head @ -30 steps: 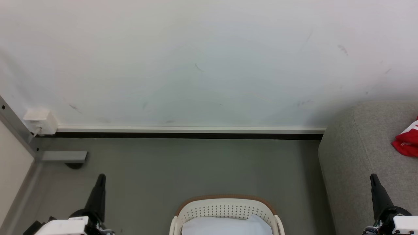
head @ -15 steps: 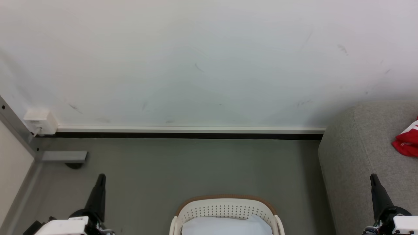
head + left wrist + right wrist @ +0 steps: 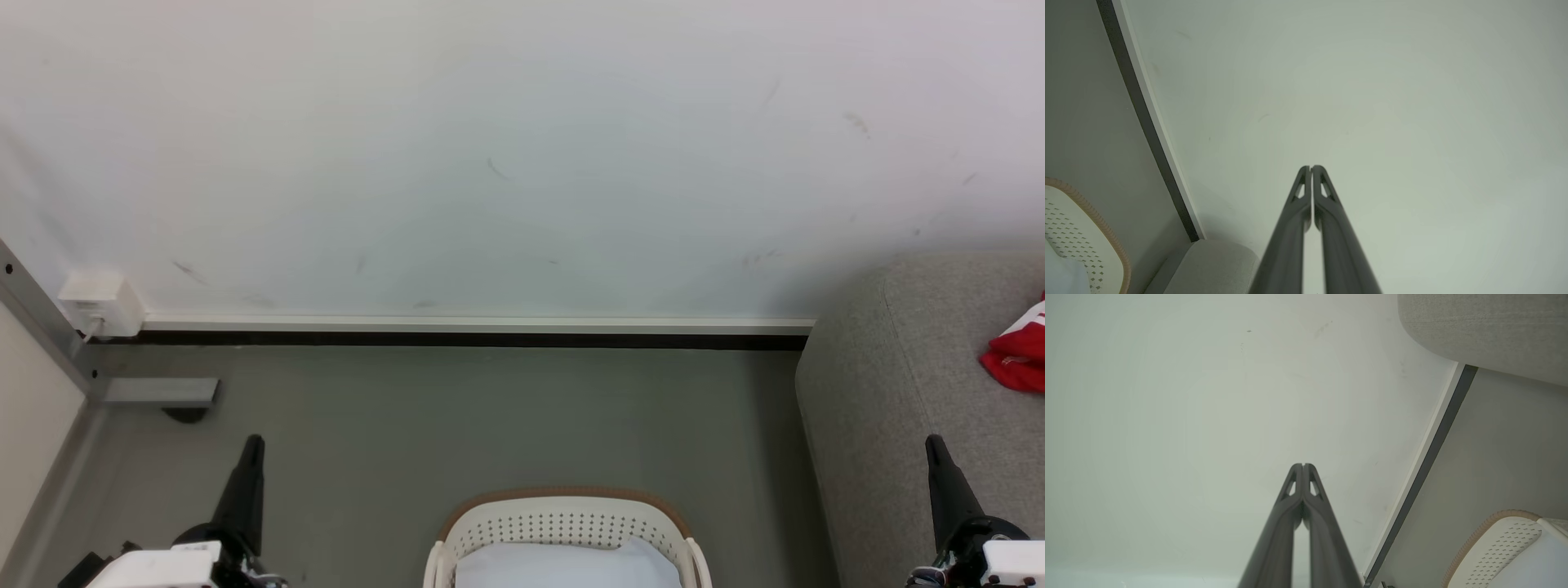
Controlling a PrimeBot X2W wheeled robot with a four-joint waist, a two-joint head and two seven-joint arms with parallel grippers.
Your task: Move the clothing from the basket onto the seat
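Clothing (image 3: 1019,359), a bunched red piece with white trim, lies at the far right edge of my head view. It rests on top of the light-grey sofa (image 3: 890,384) and is cut off by the frame.

Taking the rest from the left, a grey metal post (image 3: 37,327) runs up the left edge. A small white box (image 3: 100,300) sits on the scuffed wall (image 3: 490,163) just beside it, at the top of the skirting board (image 3: 473,329).

My left tool (image 3: 255,443) stands at the lower left over the grey floor (image 3: 490,408). Its two dark fingers are pressed together tip to tip with nothing between them, and my left wrist view has them pointing at the bare wall.

In the middle, near me, is the basket (image 3: 563,493), made of cream perforated plastic with a tan rim. It stands on the floor, well short of the wall. Plain white fabric (image 3: 563,567) lies inside it, and I cannot tell what is under that.

Right of the basket and apart from it rises the sofa's rounded end, reaching back toward the wall. My right tool (image 3: 933,443) stands at the lower right in front of the sofa's side. Its fingers are likewise closed on each other and empty. The red piece lies well apart from it, farther off and to the right.
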